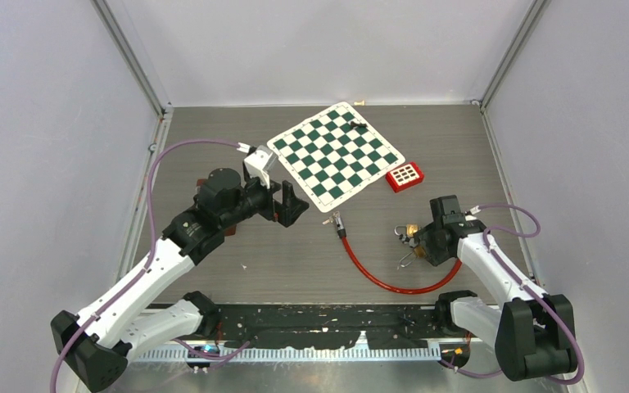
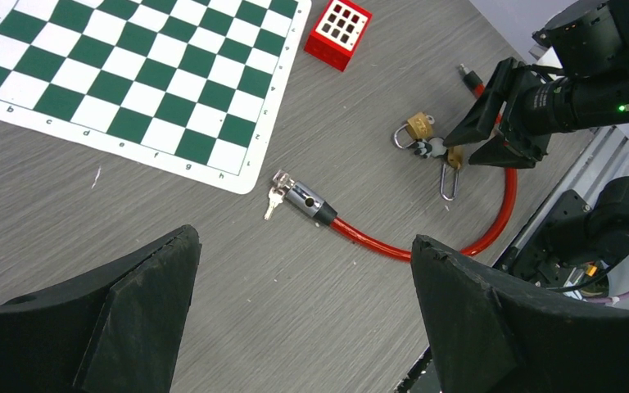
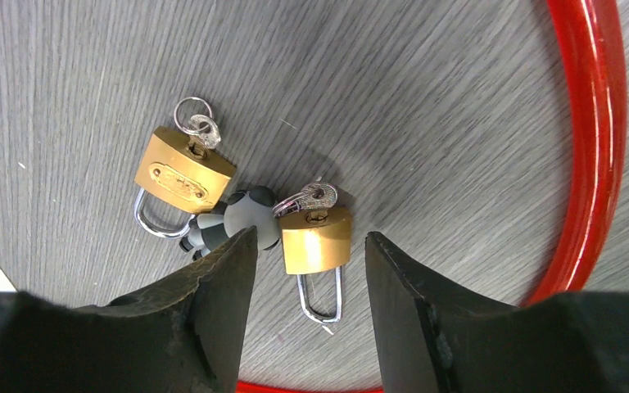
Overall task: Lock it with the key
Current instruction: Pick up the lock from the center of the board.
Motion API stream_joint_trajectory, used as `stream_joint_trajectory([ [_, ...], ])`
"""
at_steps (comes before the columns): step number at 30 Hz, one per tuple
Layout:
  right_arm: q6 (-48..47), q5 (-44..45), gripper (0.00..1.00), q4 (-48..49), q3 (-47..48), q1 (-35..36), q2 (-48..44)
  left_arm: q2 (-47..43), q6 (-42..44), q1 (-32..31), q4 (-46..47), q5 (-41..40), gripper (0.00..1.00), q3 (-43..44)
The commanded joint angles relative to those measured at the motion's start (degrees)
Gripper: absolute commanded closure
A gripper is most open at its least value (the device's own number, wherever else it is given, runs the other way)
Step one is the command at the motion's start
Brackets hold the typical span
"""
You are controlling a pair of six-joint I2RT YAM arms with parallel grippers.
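Observation:
Two brass padlocks lie on the table, joined by a small grey figure keyring [image 3: 242,217]. The nearer padlock [image 3: 317,240] has an open shackle and a key [image 3: 315,196] in its keyhole; the other padlock [image 3: 183,174] also holds a key. My right gripper [image 3: 311,241] is open, its fingers astride the nearer padlock, just above the table. It shows in the top view too [image 1: 423,243]. My left gripper [image 1: 291,205] is open and empty, hovering left of the red cable lock [image 1: 381,278], whose head [image 2: 303,196] has keys [image 2: 273,198] in it.
A green and white chessboard mat [image 1: 334,153] lies at the back centre. A red block with a white grid [image 1: 404,176] sits at its right corner. A brown object [image 1: 228,232] lies under the left arm. A black taped strip [image 1: 328,327] runs along the near edge.

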Motion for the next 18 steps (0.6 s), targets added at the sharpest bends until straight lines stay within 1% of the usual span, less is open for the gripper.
stream_joint_trajectory([
  [1, 1.7, 0.2, 0.43, 1.4, 0.0, 1.4, 2.5, -1.6, 1.3, -0.2, 0.9, -2.0, 0.04, -0.6],
  [3, 2.0, 0.9, 0.44, 0.5, 0.7, 2.1, 3.3, -1.8, 1.5, -0.1, 0.8, -2.6, 0.04, -1.0],
  [8, 2.1, 2.1, 0.53, -1.0, 1.9, 3.9, 4.2, -2.8, 1.7, -0.2, 0.8, -4.2, 0.04, -2.4],
  [10, 1.1, 1.7, 0.54, -1.2, 2.4, 4.4, 3.6, -3.1, 1.7, -0.2, 1.0, -4.8, 0.04, -3.0],
  [12, 0.1, 1.5, 0.54, -1.6, 2.8, 4.8, 2.3, -3.3, 1.6, -0.1, 0.9, -5.2, 0.04, -3.5],
  [18, 0.0, 2.9, 0.46, -5.6, 2.9, 4.9, -1.6, -3.8, 1.2, -0.2, 1.1, -5.9, 0.03, -4.6],
])
